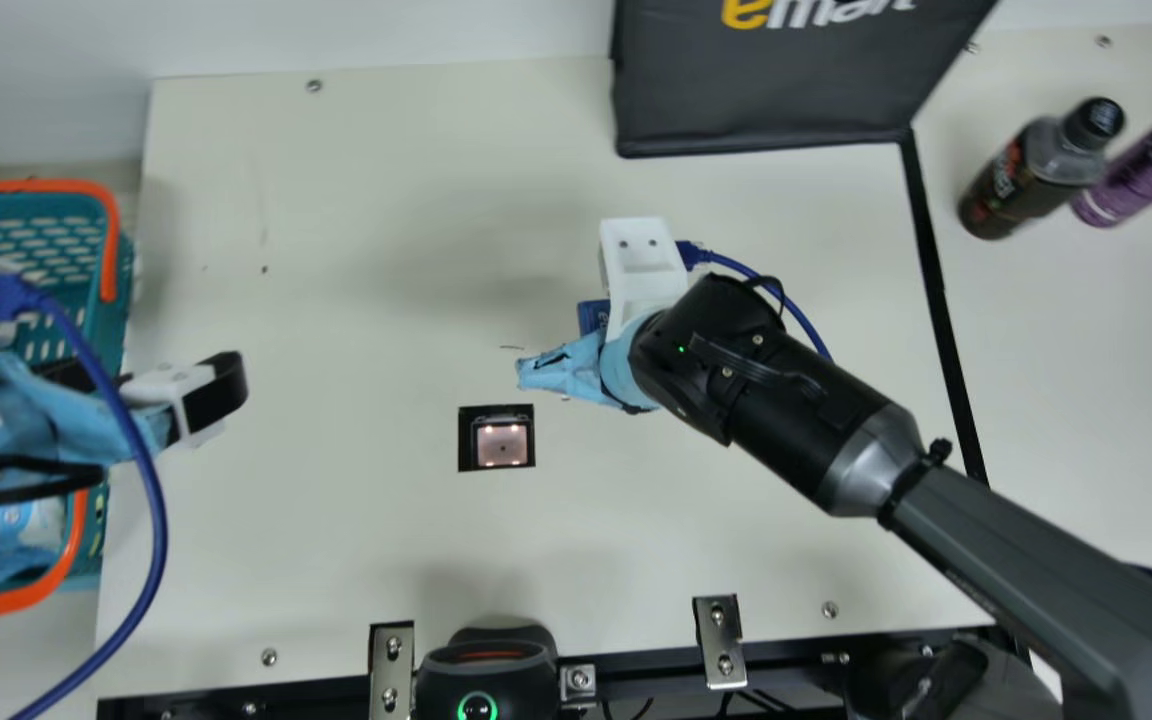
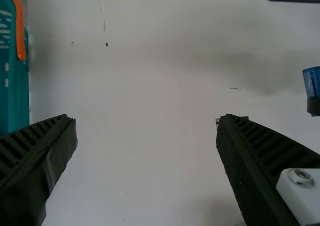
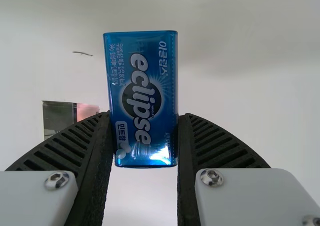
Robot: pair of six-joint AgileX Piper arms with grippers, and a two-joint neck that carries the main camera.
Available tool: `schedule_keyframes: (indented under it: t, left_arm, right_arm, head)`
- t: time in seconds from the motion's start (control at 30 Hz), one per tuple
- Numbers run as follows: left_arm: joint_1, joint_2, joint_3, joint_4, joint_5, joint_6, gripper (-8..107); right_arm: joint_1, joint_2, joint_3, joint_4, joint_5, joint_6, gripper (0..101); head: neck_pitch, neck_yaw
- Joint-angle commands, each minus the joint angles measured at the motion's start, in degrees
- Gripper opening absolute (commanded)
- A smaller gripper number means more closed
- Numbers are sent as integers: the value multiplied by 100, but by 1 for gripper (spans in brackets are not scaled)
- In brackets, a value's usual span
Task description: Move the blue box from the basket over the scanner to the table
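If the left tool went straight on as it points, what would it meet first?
Most likely the table, which shows between the left tool's spread fingers; how far off it is, I can't tell.

Your left black, ribbed-fingered gripper (image 1: 201, 395) gapes wide; your matching right gripper (image 1: 571, 368) (set narrower, mind you) has its black-and-grey tubular arm (image 1: 996, 550) slanting away behind the fingers (image 3: 85, 161).

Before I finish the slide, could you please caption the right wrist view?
Blue box held in the right gripper above the cream table.
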Motion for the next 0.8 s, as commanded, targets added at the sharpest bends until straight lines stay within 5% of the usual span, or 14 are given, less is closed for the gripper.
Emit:
schedule_keyframes:
  t: [0.0, 0.17, 0.77]
  left_arm:
    - [0, 0, 0, 0, 0, 0, 90]
    - [0, 0, 0, 0, 0, 0, 90]
    - [0, 0, 0, 0, 0, 0, 90]
  right_arm:
    - [-177, -163, 115, 52, -52, -104, 0]
    - [-762, -642, 496, 209, -93, -463, 0]
    - [-3931, -2261, 1631, 1038, 354, -2552, 0]
  head:
    - [-175, -519]
    - [-175, -1182]
    - [-175, -1182]
